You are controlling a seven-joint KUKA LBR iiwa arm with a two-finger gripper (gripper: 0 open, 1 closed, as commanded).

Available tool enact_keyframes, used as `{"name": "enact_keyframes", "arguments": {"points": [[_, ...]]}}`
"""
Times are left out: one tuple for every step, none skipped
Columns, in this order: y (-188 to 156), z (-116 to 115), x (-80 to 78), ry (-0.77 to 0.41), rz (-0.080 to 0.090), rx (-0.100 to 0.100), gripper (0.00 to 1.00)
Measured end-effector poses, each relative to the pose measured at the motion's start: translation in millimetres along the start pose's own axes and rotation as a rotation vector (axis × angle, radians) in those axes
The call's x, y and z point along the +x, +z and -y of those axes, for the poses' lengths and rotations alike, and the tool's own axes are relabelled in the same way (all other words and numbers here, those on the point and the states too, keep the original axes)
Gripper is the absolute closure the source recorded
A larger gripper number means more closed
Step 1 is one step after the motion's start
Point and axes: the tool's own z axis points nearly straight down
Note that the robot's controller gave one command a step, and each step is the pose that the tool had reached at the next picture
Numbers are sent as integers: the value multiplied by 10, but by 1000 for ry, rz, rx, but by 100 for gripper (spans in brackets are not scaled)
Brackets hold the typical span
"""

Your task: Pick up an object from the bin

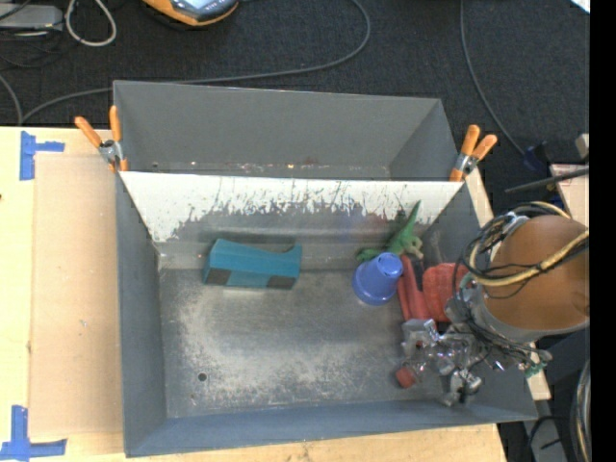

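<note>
1. The metal two-finger gripper [445, 364] is seen at the 4 o'clock corner of the grey metal bin [142, 354]; whether it is released or clenched cannot be told.
2. A small red piece [404, 377] is found just beside it, at its 9 o'clock.
3. A long red plastic bar [412, 296] and a blue plastic cup [377, 279] are seen near it, towards 11 o'clock.
4. A teal rectangular block [250, 265] is seen well apart, at the bin's 10 o'clock.

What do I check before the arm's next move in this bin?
1. Arm's gripper down in the grey metal bin's near right corner: ok.
2. Something gripped: cannot tell.
3. Small red bit beside the gripper, within reach: ok.
4. Red plastic pieces behind the gripper, clear of it: cannot tell.
5. Tipped blue plastic cup apart from the gripper: ok.
6. Teal block by the back wall, far off: ok.
</note>
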Motion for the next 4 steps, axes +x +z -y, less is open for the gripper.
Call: {"name": "enact_keyframes", "arguments": {"points": [[313,-153,-610,-695,5,-24,100],[311,-152,-603,-691,4,-26,100],[103,-171,-593,-690,1,-32,100],[-158,-177,-598,-688,1,-33,100]]}}
